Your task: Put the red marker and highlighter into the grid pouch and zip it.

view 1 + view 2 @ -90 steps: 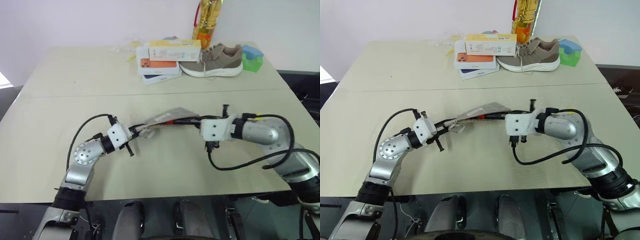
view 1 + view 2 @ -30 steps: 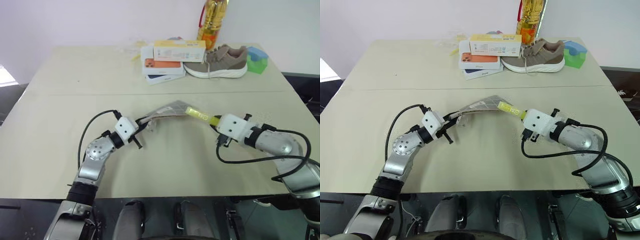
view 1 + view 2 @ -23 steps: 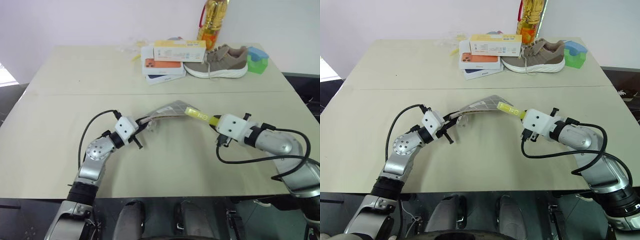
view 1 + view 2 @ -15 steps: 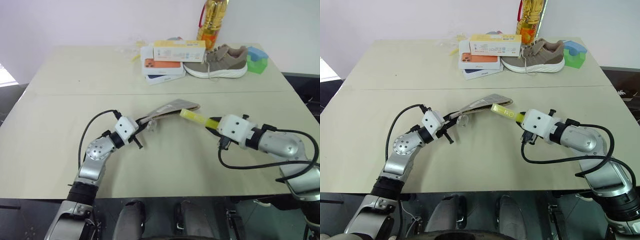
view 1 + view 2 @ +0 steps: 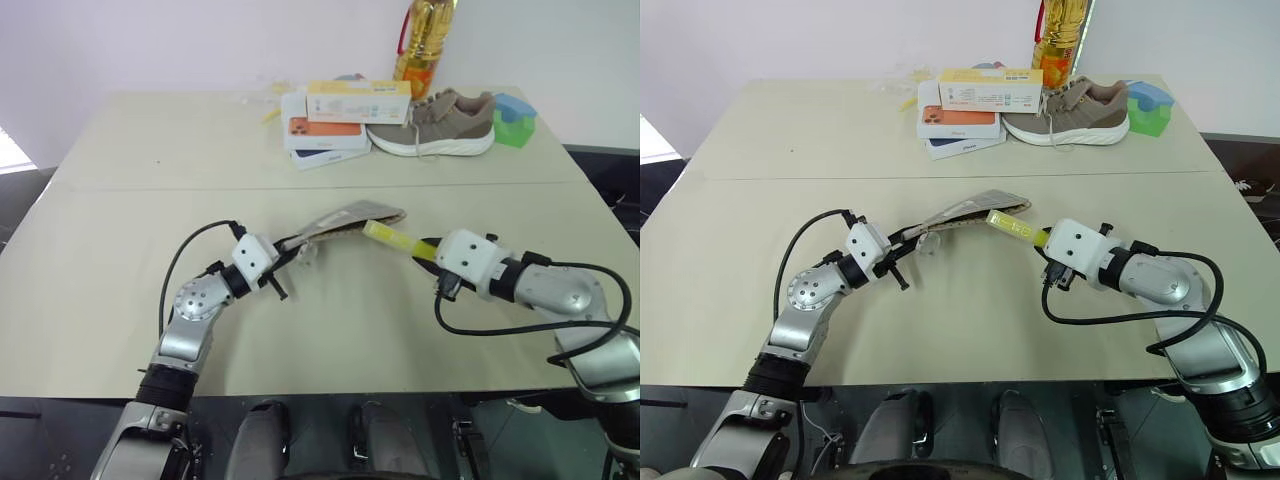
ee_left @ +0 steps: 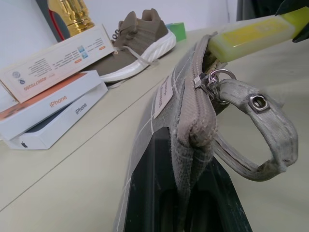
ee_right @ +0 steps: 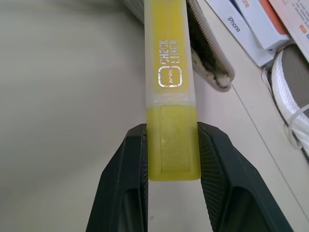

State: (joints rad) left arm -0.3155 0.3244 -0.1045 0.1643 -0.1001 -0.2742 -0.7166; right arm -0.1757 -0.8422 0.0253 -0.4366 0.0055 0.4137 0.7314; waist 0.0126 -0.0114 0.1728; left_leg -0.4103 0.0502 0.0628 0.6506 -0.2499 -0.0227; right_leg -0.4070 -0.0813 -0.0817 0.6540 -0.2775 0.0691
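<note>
Highlighter at the mouth of the pouch

Highlighter (image 7: pixel 170 77), light, rigid, smooth plastic, is clamped by its cap in the right gripper (image 7: pixel 171 164), barrel end at the open end of the grid pouch (image 5: pixel 345 220). Soft, limp fabric sags above the table (image 5: pixel 120 250); the left gripper (image 5: pixel 283 264), closed, pinches its near end. Pouch interior is hidden; whether the red marker lies inside cannot be made out.

Highlighter (image 7: pixel 170 87): "CHECK LINER" with a square logo, printed in silver.
Phone boxes (image 6: pixel 53 113): "iPhone" on the side of each.
Top box (image 6: pixel 60 60): small print, unreadable.
</note>
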